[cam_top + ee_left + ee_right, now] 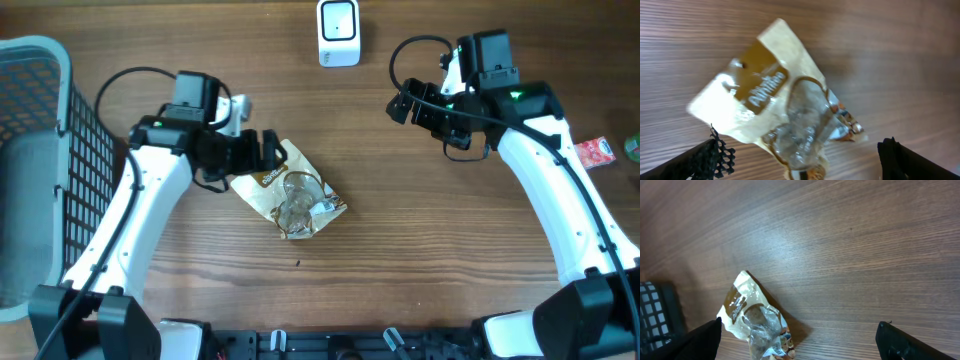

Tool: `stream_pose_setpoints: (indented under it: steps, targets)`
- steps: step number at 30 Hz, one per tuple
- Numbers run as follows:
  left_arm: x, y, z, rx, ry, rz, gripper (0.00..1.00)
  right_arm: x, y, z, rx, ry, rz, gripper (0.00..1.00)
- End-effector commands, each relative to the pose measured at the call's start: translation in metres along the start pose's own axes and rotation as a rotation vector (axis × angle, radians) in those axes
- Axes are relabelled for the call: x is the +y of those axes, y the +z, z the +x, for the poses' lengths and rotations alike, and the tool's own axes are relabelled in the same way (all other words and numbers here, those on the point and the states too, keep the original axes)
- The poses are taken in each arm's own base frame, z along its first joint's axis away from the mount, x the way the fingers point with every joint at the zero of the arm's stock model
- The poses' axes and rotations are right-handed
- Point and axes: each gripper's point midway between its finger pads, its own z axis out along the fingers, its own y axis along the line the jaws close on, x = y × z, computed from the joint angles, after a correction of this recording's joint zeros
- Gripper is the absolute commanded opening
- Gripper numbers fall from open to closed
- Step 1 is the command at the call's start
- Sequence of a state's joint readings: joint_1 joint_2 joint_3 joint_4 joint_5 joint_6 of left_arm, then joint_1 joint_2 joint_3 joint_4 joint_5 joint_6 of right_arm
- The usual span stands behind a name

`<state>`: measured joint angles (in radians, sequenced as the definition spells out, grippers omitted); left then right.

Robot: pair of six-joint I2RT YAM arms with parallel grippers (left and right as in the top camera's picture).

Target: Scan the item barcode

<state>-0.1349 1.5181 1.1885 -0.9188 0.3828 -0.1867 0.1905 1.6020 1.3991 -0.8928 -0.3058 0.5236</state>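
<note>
- The pouch (pixel 290 193) lies flat on the wood-grain worktop (pixel 420 230). It is cream film with a brown label panel and a crinkled clear window, and its lower-right end is crumpled.
- Glare fills the window, so the contents are hard to make out. The print on the brown panel is too blurred to read.
- The left gripper (pixel 268 152) sits over the pouch's upper-left end with its jaws spread wide. Its wrist view shows only the black tips at the bottom corners, one of them mesh-textured, with the pouch between them. They do not touch it.
- The right gripper (pixel 412 104) is up and to the right of the pouch, well apart from it, with its jaws wide and empty.
- A white, rounded scanner (pixel 338 32) stands beyond the pouch, its top cut off by the frame.
- A grey wire-mesh basket (pixel 40 150) stands far left of the pouch, partly out of frame.
- A small red packet (pixel 597 151) lies far right of the pouch.
</note>
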Motion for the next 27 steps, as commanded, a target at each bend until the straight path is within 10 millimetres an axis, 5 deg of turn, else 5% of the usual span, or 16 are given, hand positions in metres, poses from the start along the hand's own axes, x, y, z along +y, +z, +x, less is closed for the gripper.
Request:
stream_pose_setpoints:
  steps: [1,6,13,20,25,26,27]
  targets:
    - [0.019,-0.010,-0.015,-0.057,-0.024,-0.026,1.00,-0.001,0.030,0.019,0.114,0.017,-0.028,1.00]
    - [0.071,-0.025,-0.041,-0.217,-0.366,-0.216,1.00,0.039,0.088,0.076,0.319,-0.060,-0.169,0.92]
    - [0.123,-0.044,-0.039,-0.359,-0.644,-0.490,1.00,0.087,0.138,0.131,0.389,-0.165,-0.193,0.90]
    - [0.125,-0.043,-0.026,-0.314,-0.667,-0.513,1.00,0.063,0.192,0.172,0.460,-0.190,-0.042,0.84]
    - [0.118,-0.038,-0.012,-0.233,-0.671,-0.483,1.00,0.054,0.181,0.162,0.415,-0.258,0.027,0.62]
    - [0.116,-0.036,-0.008,-0.212,-0.674,-0.472,1.00,0.044,0.175,0.151,0.367,-0.268,0.106,0.51]
    - [0.113,-0.033,-0.003,-0.184,-0.678,-0.456,1.00,0.033,0.162,0.134,0.299,-0.282,0.203,0.24]
